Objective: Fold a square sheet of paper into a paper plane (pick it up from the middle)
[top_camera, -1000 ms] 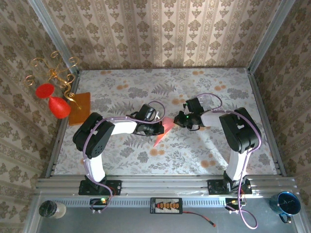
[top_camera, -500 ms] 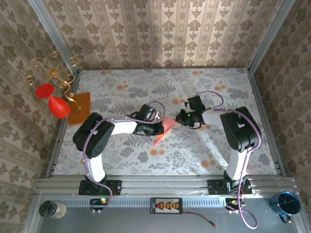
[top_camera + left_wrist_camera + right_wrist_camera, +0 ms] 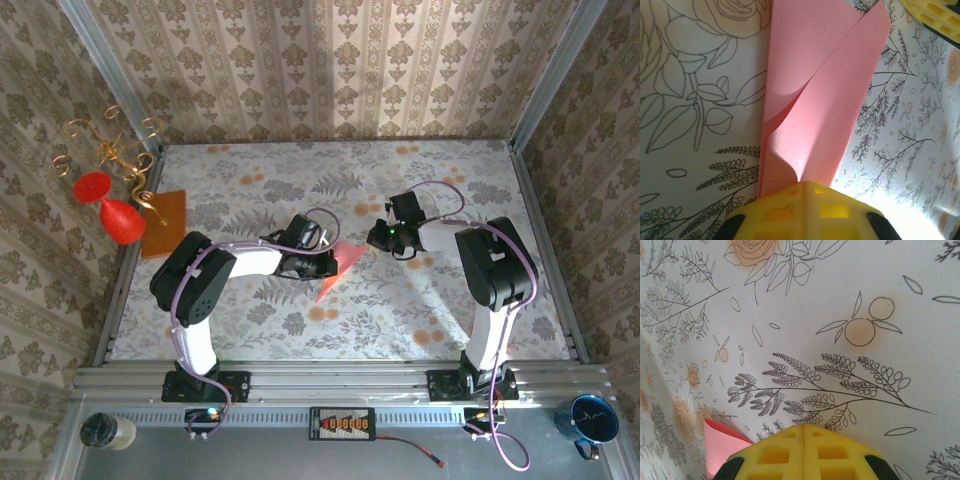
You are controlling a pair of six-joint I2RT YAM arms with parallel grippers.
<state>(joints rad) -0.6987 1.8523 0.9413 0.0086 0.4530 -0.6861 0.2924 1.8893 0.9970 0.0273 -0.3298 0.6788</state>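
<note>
**Ana:** Where's the paper plane (image 3: 825, 100)?

**Me:** Mid-bench (image 3: 400, 310), between my two arms. It's a long pink strip, half folded, lying mostly flat.

**Ana:** And the pincers?

**Me:** My left pincer (image 3: 802, 200) is closed right down, and it looks to have the paper's near end nipped in its tips, because the sheet puckers up there. My right pincer (image 3: 804, 440) is closed too, most likely holding a pink corner.

**Ana:** How will it handle?

**Me:** I'd say featherlight and limp. It will crease at a touch and likely slide on the bench. I'd pinch along the centre crease, mid-length, never on a loose flap.
</note>
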